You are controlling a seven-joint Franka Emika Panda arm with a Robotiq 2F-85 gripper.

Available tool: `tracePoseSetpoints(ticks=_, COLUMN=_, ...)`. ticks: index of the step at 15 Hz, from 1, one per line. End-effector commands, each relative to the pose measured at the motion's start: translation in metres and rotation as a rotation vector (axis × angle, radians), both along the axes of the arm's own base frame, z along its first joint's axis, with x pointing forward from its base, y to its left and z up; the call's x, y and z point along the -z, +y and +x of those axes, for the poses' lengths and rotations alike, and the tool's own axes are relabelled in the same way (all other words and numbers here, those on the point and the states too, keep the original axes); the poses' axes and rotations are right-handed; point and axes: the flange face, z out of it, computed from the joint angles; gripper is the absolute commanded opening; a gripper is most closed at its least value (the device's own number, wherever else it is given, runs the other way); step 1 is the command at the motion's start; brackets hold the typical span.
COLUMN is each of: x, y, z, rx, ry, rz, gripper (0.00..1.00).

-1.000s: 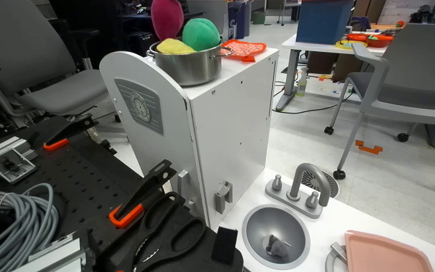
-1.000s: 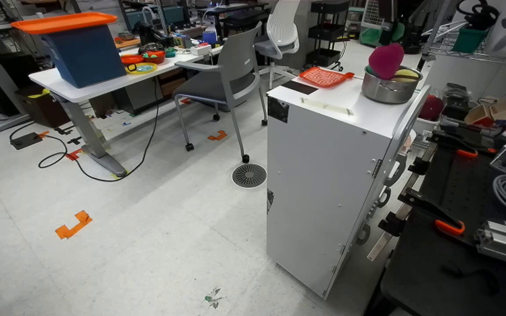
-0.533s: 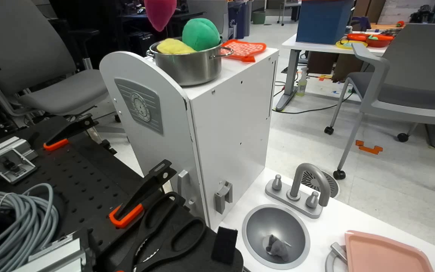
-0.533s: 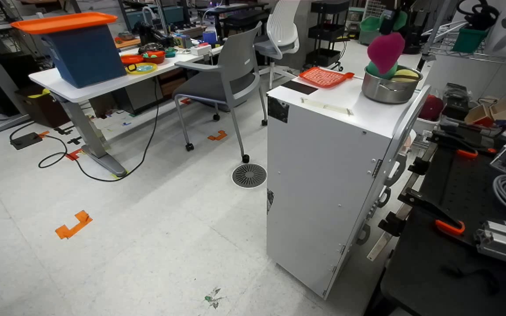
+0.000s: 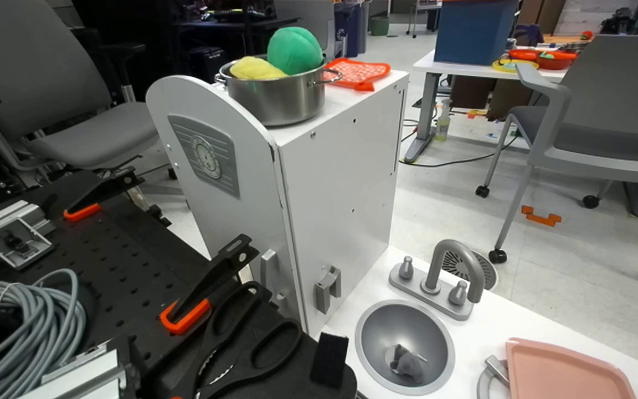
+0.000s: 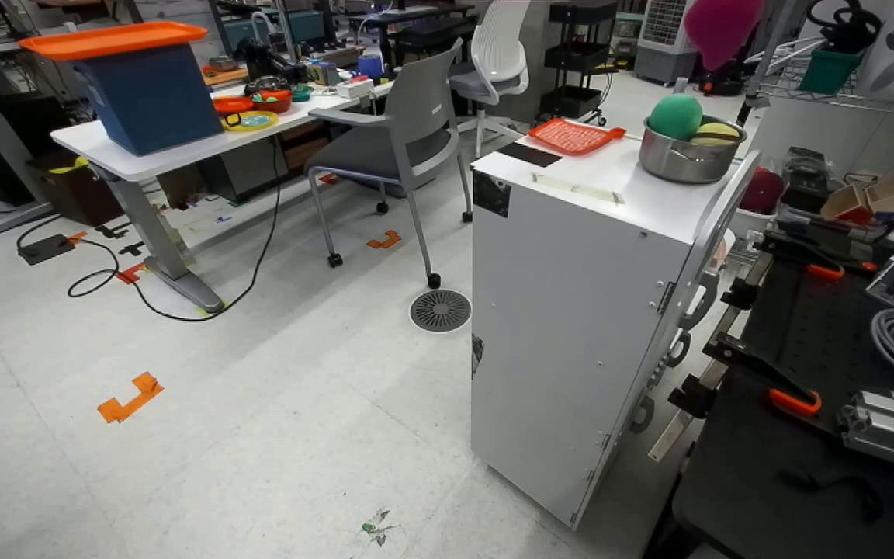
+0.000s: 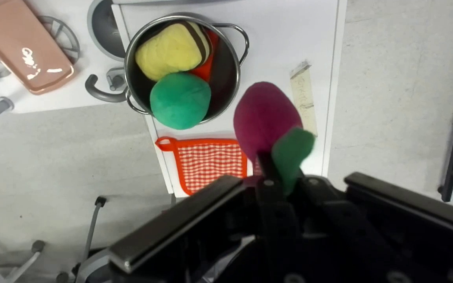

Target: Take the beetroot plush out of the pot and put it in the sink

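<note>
Gripper point(image 7: 284, 173) pinches the beetroot plush point(image 7: 264, 114) at its leafy end, fingers narrow; plush hangs clear of the pot point(image 6: 676, 161), higher than its rim; green plush point(image 7: 179, 101) and yellow plush point(image 7: 168, 51) sit in the pot; grey item point(image 5: 407, 364) lies in the sink point(image 5: 382, 327).

A white cabinet top point(image 7: 277, 43) extends below the gripper point(image 7: 283, 169) in the wrist view. Directly on it stands 1 steel pot point(image 5: 277, 102), ahead of the gripper and to its left; 1 red-checked potholder point(image 7: 212, 161) lies nearer its left side, and 1 strip of tape point(image 7: 304, 98) ahead, slightly right.
</note>
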Motion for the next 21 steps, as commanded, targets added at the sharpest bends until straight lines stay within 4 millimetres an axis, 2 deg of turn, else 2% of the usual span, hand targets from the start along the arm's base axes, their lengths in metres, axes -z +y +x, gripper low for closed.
tracePoseSetpoints(ticks=1, x=-0.019, y=0.009, z=-0.025, rx=-0.040, ry=-0.038, rz=-0.055, gripper=0.02)
tracePoseSetpoints(ticks=6, x=-0.027, y=0.011, z=-0.042, rx=-0.110, ry=-0.030, rz=-0.076, gripper=0.02)
tracePoseSetpoints(ticks=12, x=-0.034, y=-0.008, z=-0.043, rx=-0.054, ry=-0.050, rz=-0.109, gripper=0.02)
tracePoseSetpoints(ticks=16, x=-0.035, y=-0.039, z=-0.037, rx=0.024, ry=-0.036, rz=-0.122, gripper=0.02)
tracePoseSetpoints(ticks=21, x=-0.032, y=-0.106, z=-0.031, rx=0.187, ry=0.008, rz=-0.104, gripper=0.02)
